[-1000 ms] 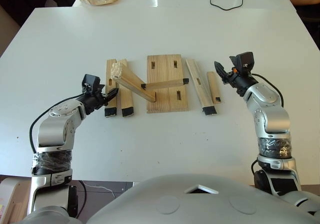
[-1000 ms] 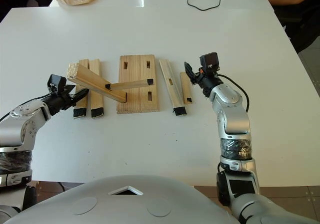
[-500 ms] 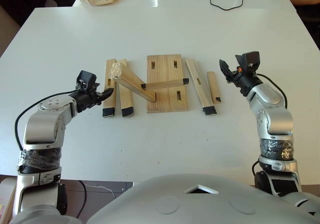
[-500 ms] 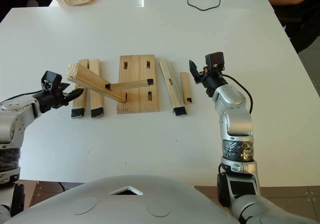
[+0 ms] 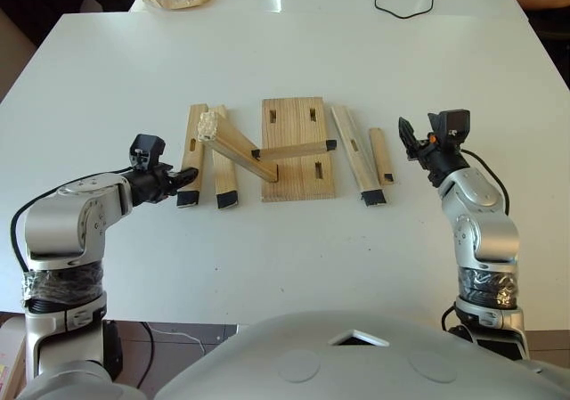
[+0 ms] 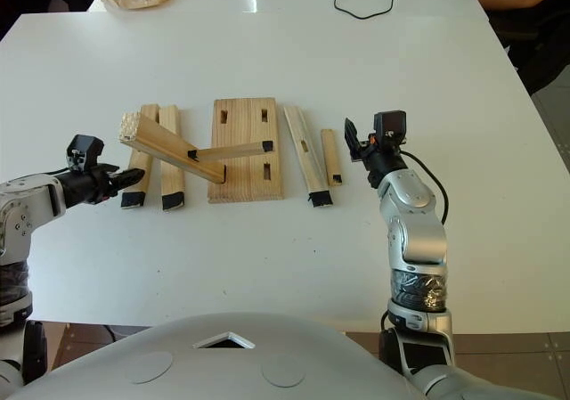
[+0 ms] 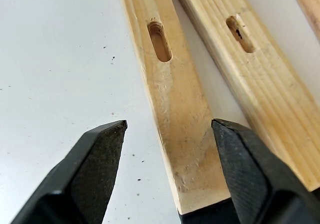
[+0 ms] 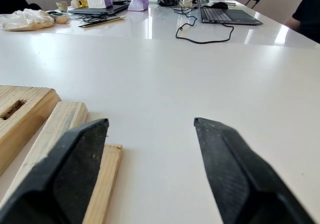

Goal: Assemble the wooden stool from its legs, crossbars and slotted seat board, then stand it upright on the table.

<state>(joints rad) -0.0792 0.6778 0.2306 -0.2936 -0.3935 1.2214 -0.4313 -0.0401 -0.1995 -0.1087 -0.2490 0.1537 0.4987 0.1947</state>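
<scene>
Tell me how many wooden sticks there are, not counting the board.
6. Outer left stick, inner left stick, tilted stick with crossbar over the board, long stick and short stick on the right. None looks hidden.

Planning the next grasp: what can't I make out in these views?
- Head views: whether the crossbar is fully seated in the raised leg; joint too small.
- Left wrist view: the outer leg's capped end, cut by the frame edge.
- Right wrist view: the short bar's near end, cut by the bottom frame edge.
</scene>
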